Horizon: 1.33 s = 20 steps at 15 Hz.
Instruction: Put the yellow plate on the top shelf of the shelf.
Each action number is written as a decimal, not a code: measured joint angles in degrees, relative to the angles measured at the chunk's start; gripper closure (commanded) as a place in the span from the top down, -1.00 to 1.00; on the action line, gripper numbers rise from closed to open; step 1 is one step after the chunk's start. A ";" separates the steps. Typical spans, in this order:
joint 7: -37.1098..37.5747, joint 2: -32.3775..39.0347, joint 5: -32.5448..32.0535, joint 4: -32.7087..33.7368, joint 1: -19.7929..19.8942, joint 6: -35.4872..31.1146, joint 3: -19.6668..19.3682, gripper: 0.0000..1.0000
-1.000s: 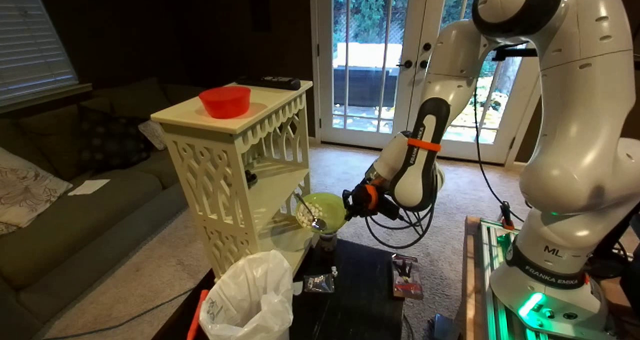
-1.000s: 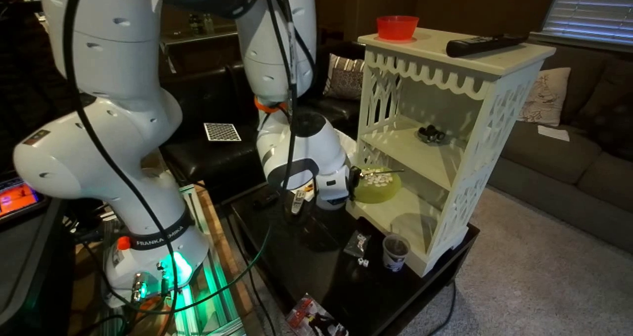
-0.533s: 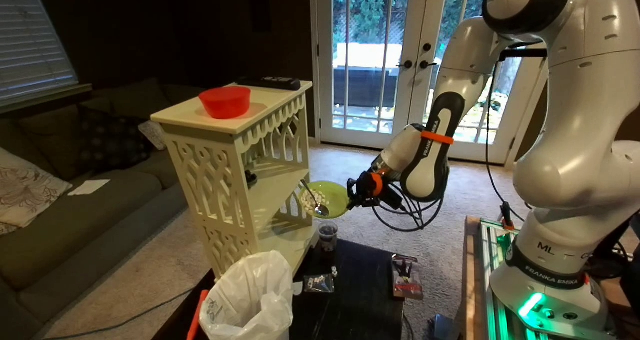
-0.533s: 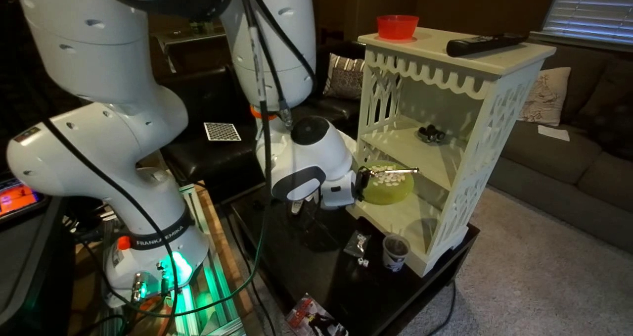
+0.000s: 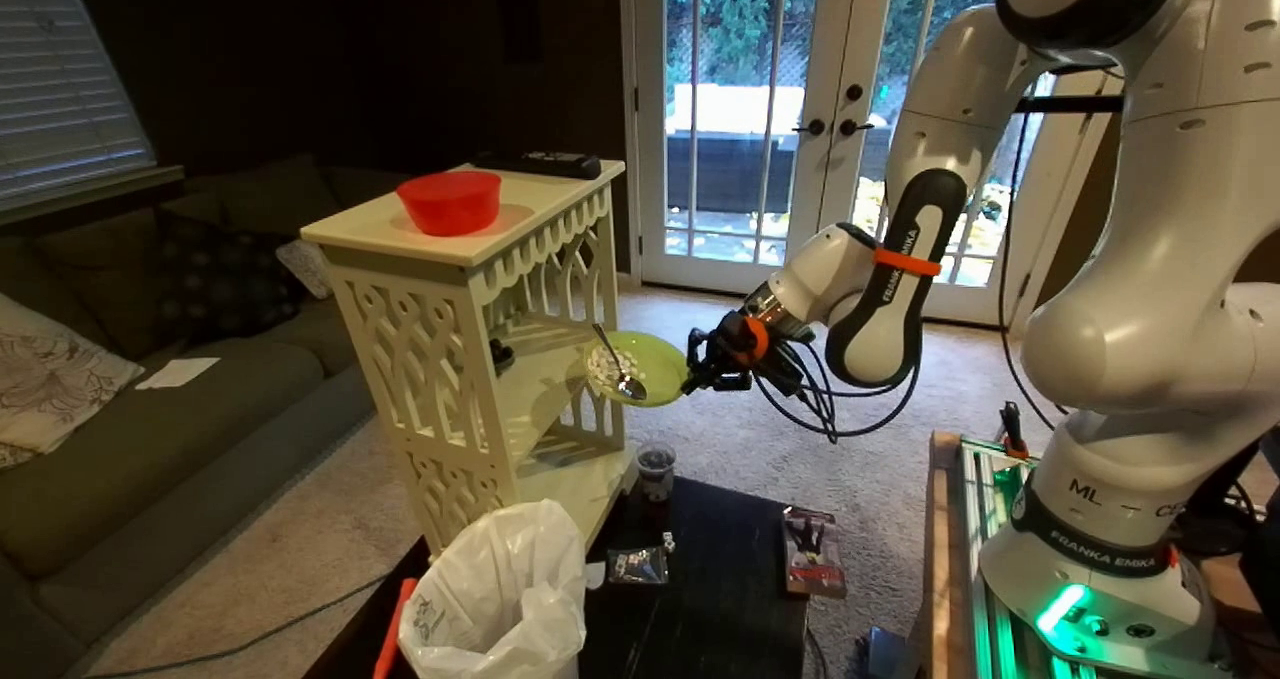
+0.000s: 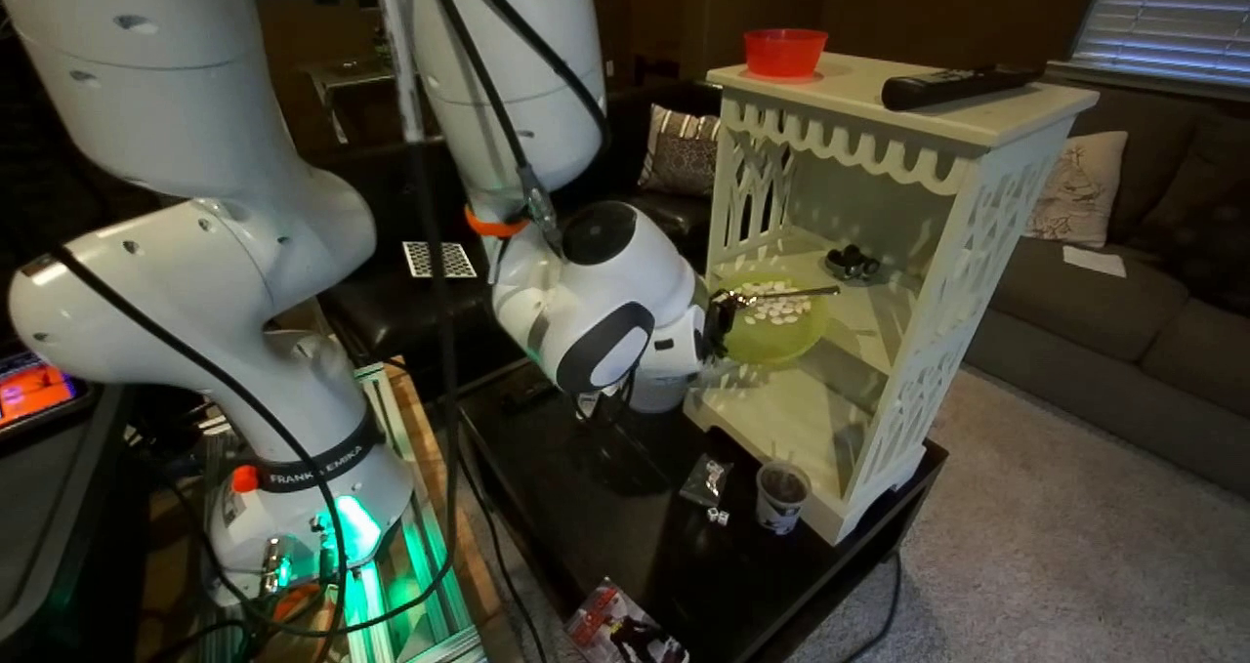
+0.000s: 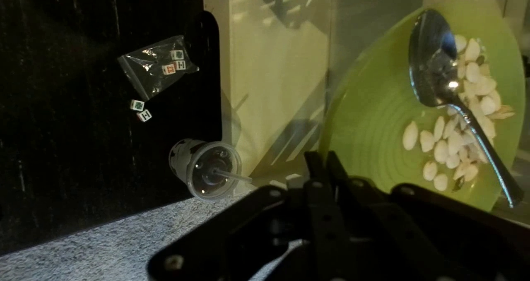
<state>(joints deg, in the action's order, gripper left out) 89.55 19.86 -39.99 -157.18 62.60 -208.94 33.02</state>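
The yellow plate (image 5: 662, 371) is pale yellow-green and appears tilted. It carries a metal spoon (image 7: 434, 61) and several pale seeds (image 7: 453, 144). My gripper (image 7: 323, 161) is shut on the plate's rim, with one finger on each side. The plate is in the air in front of the shelf's open side, around the height of the middle board; it also shows in an exterior view (image 6: 781, 341). The cream-white shelf (image 5: 545, 204) stands on the dark table, and its flat top board (image 6: 850, 82) is above the plate and the gripper (image 6: 718, 331).
A red bowl (image 6: 786, 55) and a black remote (image 6: 947, 87) lie on the top board. A dark object (image 6: 852, 265) sits on the middle board. A cup with a straw (image 7: 213, 171) and a small bag (image 7: 159, 66) are on the table. A white-bagged bin (image 5: 500, 599) stands beside the shelf.
The plate, held in my gripper, has risen from near the lower shelf level to about the middle board. The arm has shifted with it. The shelf and the things on it stay put.
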 measured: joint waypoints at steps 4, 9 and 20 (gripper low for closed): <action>4.66 -5.13 -2.35 0.13 -1.37 0.31 0.25 -0.98; 4.52 -5.25 -1.88 0.79 -2.04 2.12 0.65 -0.98; 9.81 1.56 -0.54 17.57 -1.42 26.49 12.16 -0.98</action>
<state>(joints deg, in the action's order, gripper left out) 99.36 21.42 -40.53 -139.61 61.18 -182.45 45.18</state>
